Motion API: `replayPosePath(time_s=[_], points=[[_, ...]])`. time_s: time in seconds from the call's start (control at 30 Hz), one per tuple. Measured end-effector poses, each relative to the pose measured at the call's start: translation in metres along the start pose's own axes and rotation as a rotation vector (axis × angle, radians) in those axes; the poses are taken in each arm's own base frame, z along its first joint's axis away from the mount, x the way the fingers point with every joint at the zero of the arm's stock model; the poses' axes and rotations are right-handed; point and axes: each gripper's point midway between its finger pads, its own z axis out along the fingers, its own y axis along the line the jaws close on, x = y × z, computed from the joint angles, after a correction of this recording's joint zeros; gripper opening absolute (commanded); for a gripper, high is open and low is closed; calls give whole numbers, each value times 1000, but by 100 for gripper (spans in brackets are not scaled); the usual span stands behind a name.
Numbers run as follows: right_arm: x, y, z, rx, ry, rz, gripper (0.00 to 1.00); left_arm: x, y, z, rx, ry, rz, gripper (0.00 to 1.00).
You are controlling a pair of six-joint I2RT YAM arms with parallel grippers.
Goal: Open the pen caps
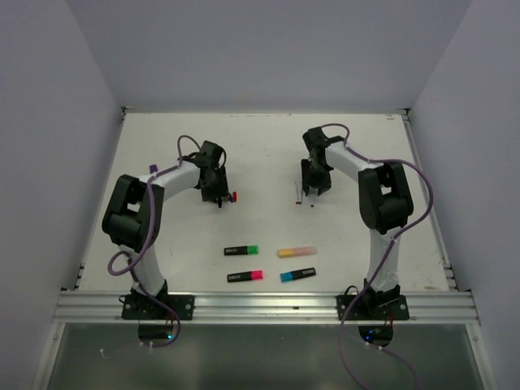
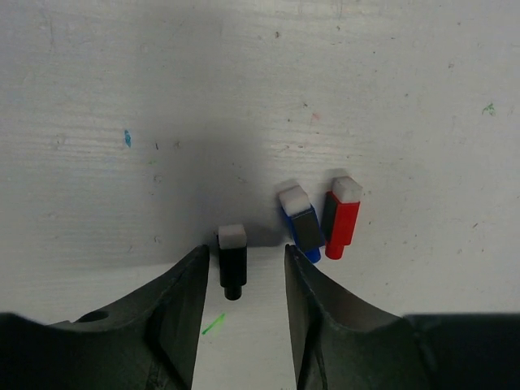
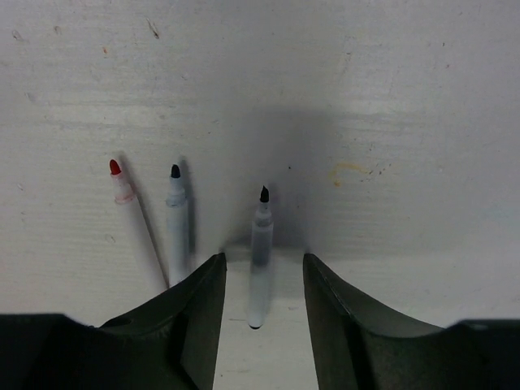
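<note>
Black pen cap (image 2: 232, 260) has white end.

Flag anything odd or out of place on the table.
Nothing spilled or damaged. Minor: a green ink streak on the table by the left fingers; the red-tipped pen lies askew to the dark-tipped pen beside it.

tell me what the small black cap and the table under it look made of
Black cap: likely moulded plastic, smooth, matte, crisp square edges, white end piece. Table: looks like white-painted wood or board, matte, with faint grain lines, scuffs and ink marks; its core cannot be told.
</note>
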Motion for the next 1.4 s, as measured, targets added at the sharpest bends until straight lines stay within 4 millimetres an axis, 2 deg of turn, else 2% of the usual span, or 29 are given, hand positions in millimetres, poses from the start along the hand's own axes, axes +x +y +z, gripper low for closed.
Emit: replayPosePath(time_s=[0.03,0.17,0.2,0.33,0.4,0.5,0.6,0.67,0.7,0.77,0.83,0.9,1.03,1.2,1.4], points=[[0,0,0,-1,-1,-1,52,0,0,0,1,-2,1,48],[0,0,-5,-4,-9,1,53,-2,-1,0,4,-8,-1,54],[0,0,-10,-9,-17,1,54,-2,-1,-1,5,-9,0,58],[5,4,-49,-51,-68,-3,55,0,1,-4,0,-13,-3,64],[9,11,-80,-90,-119,-20,58,4,5,-6,-6,-9,-6,66],[35,34,-125,-174,-175,-114,59,12,9,-12,-12,2,-10,68],[89,70,-147,-263,-157,-283,67,14,9,-23,-6,-5,-21,70],[134,82,-145,-306,-95,-389,72,10,7,-32,7,-26,-29,70],[149,83,-142,-318,-72,-418,76,8,4,-38,19,-37,-33,70],[178,71,-131,-313,-5,-447,78,5,0,-47,45,-57,-37,70],[192,58,-121,-295,42,-449,80,4,-5,-56,80,-73,-42,71],[199,53,-115,-299,68,-452,82,3,-10,-65,114,-85,-46,72],[205,56,-110,-333,80,-471,82,10,-18,-76,180,-86,-43,74],[202,61,-102,-335,82,-487,83,19,-21,-87,235,-89,-37,75],[199,56,-79,-215,114,-529,83,18,-23,-101,263,-123,-31,76]])
